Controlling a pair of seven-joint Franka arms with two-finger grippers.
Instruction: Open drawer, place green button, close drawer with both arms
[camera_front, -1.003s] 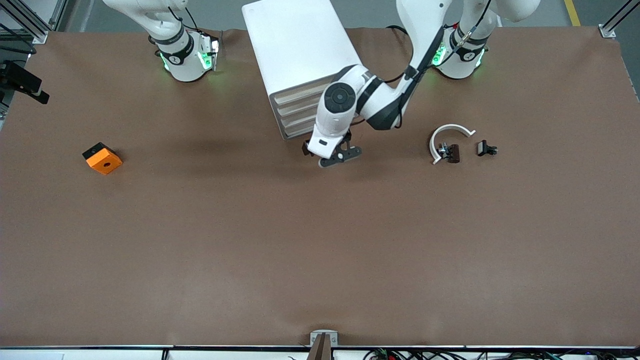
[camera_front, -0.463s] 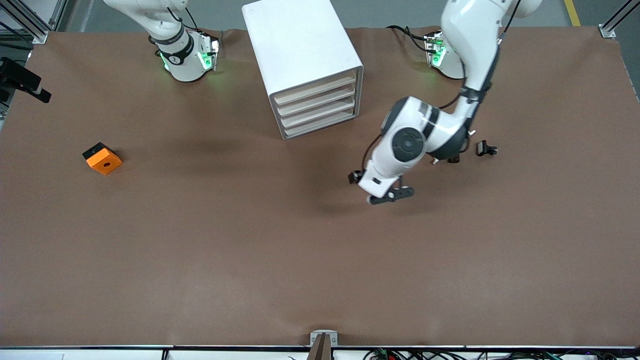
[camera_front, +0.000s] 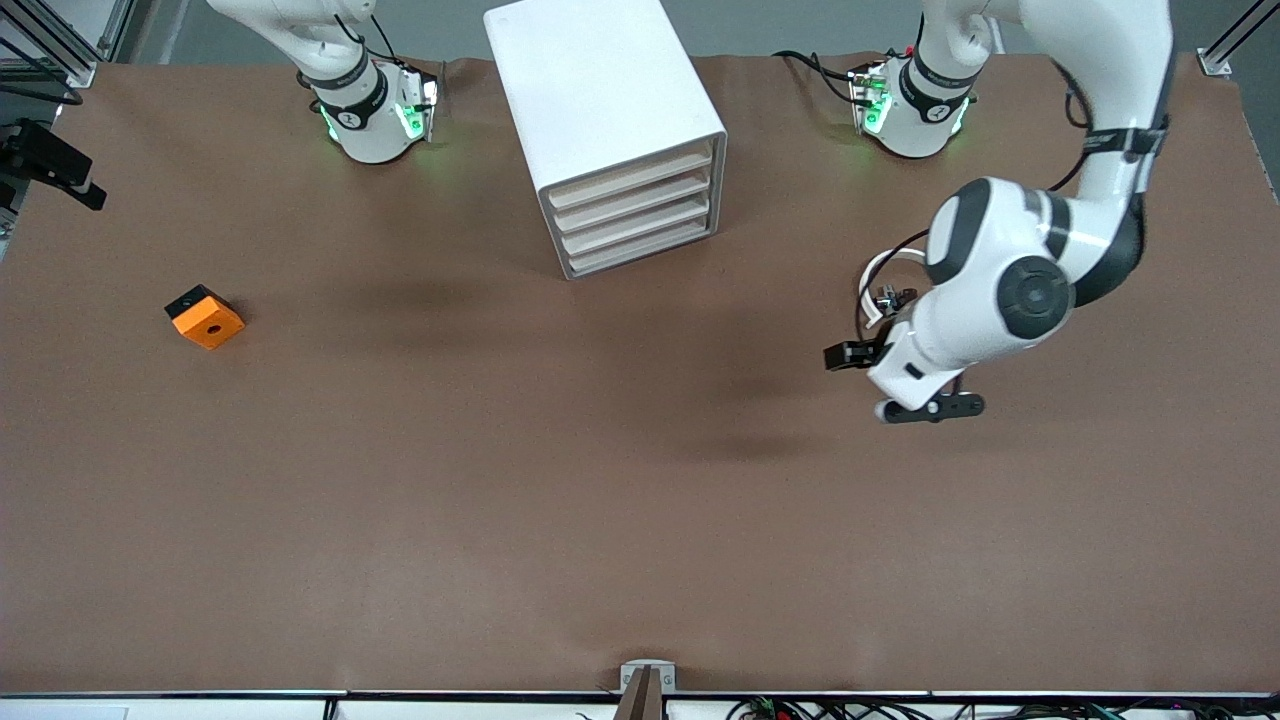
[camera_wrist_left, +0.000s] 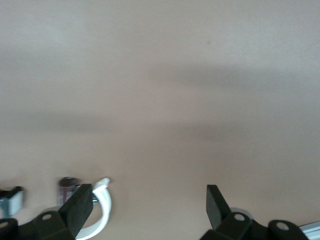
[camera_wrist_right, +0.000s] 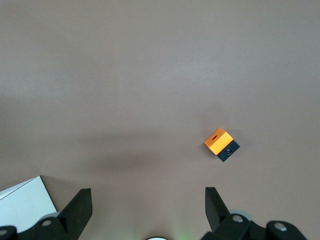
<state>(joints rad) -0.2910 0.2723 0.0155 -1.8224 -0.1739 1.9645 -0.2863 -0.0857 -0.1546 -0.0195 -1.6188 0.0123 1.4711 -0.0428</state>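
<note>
Standing shut, all four drawers (camera_front: 633, 206) sit flush in the white cabinet (camera_front: 600, 95), and no button can be made out anywhere.

The cabinet stands midway between the two arm bases. The left gripper (camera_front: 905, 385) hangs with its fingers apart and empty, over the brown table (camera_front: 500, 500) toward the left arm's end, just beside the white arc (camera_front: 872, 285) and its small black clips (camera_front: 890, 298). The right gripper (camera_wrist_right: 147, 212) shows at the far left edge of the front view, fingers apart and empty, high over the table near the cabinet while that arm waits; the orange-and-black block (camera_front: 204, 316) lies toward the right arm's end. Judging by this, either nothing has begun or the work is done; with the button hidden, I cannot tell which.
</note>
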